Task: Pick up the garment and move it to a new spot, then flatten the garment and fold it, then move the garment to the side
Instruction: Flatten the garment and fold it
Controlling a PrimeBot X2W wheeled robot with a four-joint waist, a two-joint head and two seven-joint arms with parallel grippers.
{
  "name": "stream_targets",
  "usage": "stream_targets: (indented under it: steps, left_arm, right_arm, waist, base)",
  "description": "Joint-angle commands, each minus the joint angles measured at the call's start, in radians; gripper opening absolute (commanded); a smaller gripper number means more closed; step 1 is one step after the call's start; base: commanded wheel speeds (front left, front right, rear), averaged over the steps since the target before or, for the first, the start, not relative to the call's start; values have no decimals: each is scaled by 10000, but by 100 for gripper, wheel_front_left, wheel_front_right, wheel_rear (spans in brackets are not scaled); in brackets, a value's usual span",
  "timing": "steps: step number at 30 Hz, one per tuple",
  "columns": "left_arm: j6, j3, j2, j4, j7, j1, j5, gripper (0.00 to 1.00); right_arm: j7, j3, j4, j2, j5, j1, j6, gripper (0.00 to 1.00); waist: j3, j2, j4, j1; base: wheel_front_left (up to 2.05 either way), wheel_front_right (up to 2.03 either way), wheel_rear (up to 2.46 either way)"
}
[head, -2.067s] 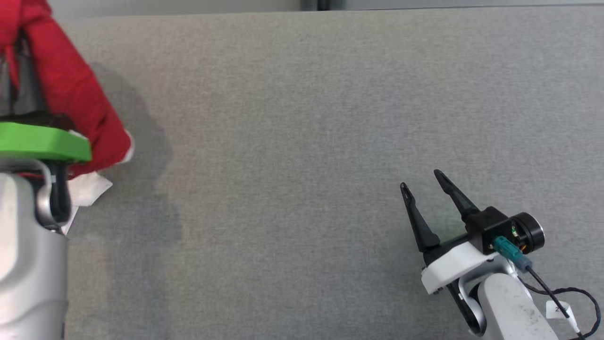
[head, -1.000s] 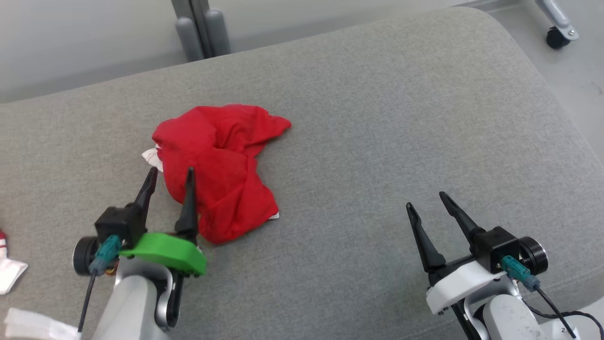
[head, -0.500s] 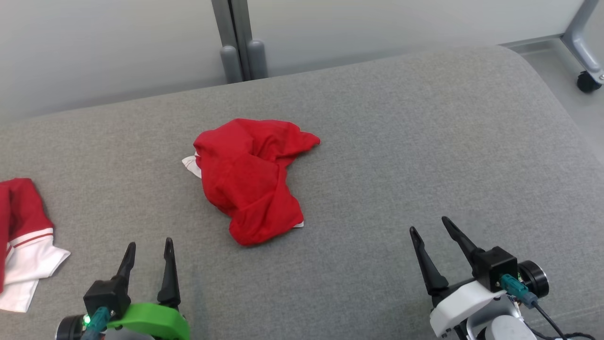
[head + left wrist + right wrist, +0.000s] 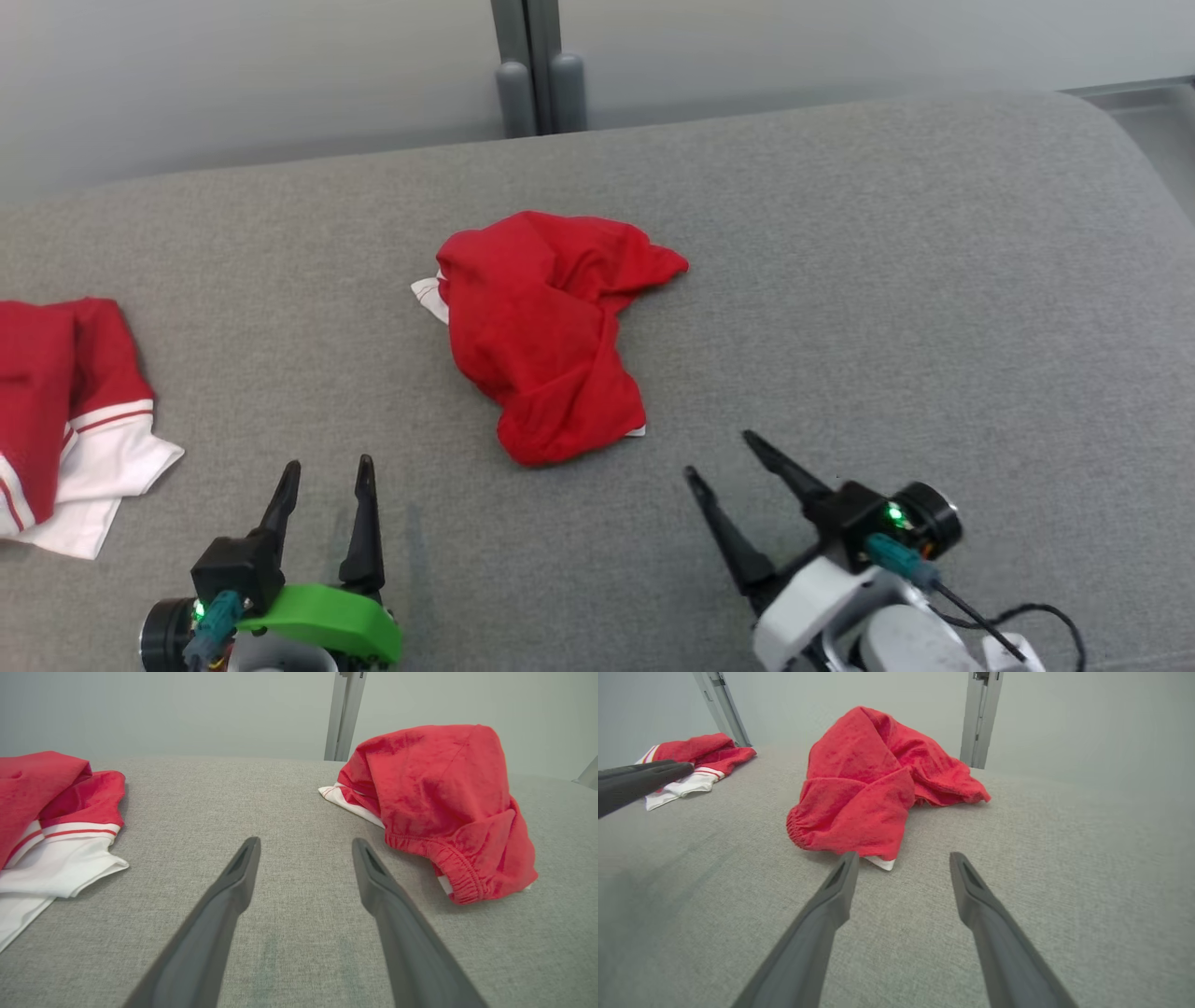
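Lying crumpled on grey cushion [image 4: 887, 280], red garment [image 4: 546, 327] sits just ahead of left gripper [image 4: 328, 462] and right gripper [image 4: 720, 454], between them. Both spread wide, holding nothing. Red-and-white second garment [image 4: 65, 411] lies left of left gripper.

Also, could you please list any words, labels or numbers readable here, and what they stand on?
None: no readable text shows on the crumpled red garment, the red and white garment at the left, the grey cushion, the left gripper or the right gripper.
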Motion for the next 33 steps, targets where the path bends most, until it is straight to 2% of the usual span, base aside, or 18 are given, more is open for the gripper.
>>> stream_targets:
  steps: [1, 7, 11, 22, 23, 24, 25, 26, 30, 33]
  left_arm:
    - [-20, -53, 21, -35, -9, -215, -133, 100]
    - [-20, -237, 17, -24, -9, -551, -315, 100]
    - [-21, -387, 18, -30, -9, -813, -414, 100]
    - [-22, -845, 17, 45, -9, -1402, -886, 100]
    - [-22, -877, 17, 45, -9, -1405, -895, 100]
    - [-22, -898, 17, 44, -9, -1398, -921, 100]
    - [-22, -931, 17, 48, -9, -1407, -936, 100]
    - [-20, -949, 17, 57, -9, -1425, -936, 100]
    - [-21, -979, 17, 165, -9, -1340, -966, 100]
    - [-21, -945, 18, 308, -9, -1175, -958, 100]
  right_arm:
    - [-6, 437, 234, -31, 173, -429, -12, 100]
    - [-6, 2510, 1466, -32, 870, -2265, -12, 100]
    - [-6, 3512, 2573, -41, 1254, -3335, -12, 100]
    - [178, 4559, 5126, -37, 2207, -4883, -10, 100]
    - [239, 4696, 5267, -31, 2278, -4910, -5, 64]
    - [251, 4787, 5356, -32, 2343, -4927, -4, 44]
    - [235, 4928, 5406, -26, 2448, -4954, -2, 7]
    - [218, 5018, 5396, -17, 2525, -4982, -1, 0]
    - [47, 5195, 4838, -12, 3285, -4969, -1, 0]
    - [-11, 5334, 3882, -17, 3932, -5337, -5, 0]
  waist:
    - [448, 0, 478, 0]
    - [989, 0, 1098, 0]
    - [1346, 0, 1488, 0]
    - [2101, 0, 2235, 0]
    - [2122, 0, 2265, 0]
    - [2134, 0, 2285, 0]
    - [2139, 0, 2307, 0]
    - [2131, 0, 2322, 0]
    - [1886, 0, 2357, 0]
    - [1607, 0, 2350, 0]
  base:
    - [0, 0, 0]
    - [0, 0, 0]
    - [0, 0, 0]
    - [0, 0, 0]
    - [0, 0, 0]
    - [0, 0, 0]
    - [0, 0, 0]
    - [0, 0, 0]
    - [0, 0, 0]
    - [0, 0, 0]
